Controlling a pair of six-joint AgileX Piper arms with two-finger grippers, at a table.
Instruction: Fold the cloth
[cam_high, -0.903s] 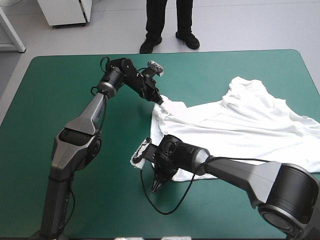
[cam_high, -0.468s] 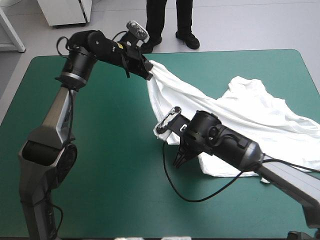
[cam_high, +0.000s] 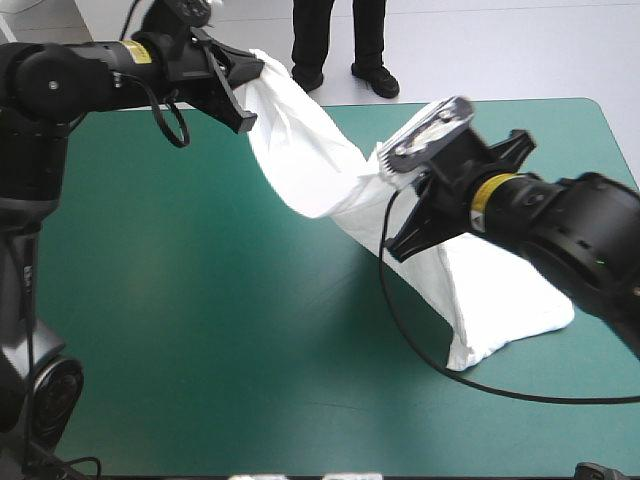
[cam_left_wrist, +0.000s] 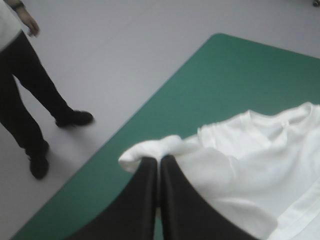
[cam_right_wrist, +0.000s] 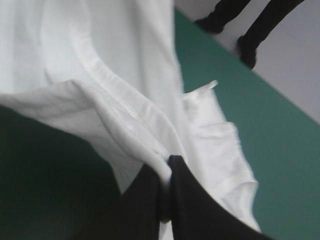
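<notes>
The black fingers (cam_left_wrist: 142, 200) of the left gripper (cam_left_wrist: 159, 160) are pressed all but together, and a rolled edge of the white T-shirt (cam_left_wrist: 235, 165) is pinched at their tips. The right gripper (cam_right_wrist: 167, 162) is clamped in the same way on a hemmed fold of cloth. Between the two grips the T-shirt is hung as a slack band above the teal-green cover (cam_high: 200, 300), the left end carried high over the far edge and the right end lower, over the middle. Only the trailing end is left resting on the table toward its right side. Two separated holds are judged to be used so that the cloth is drawn open by its own weight for spreading flat.
</notes>
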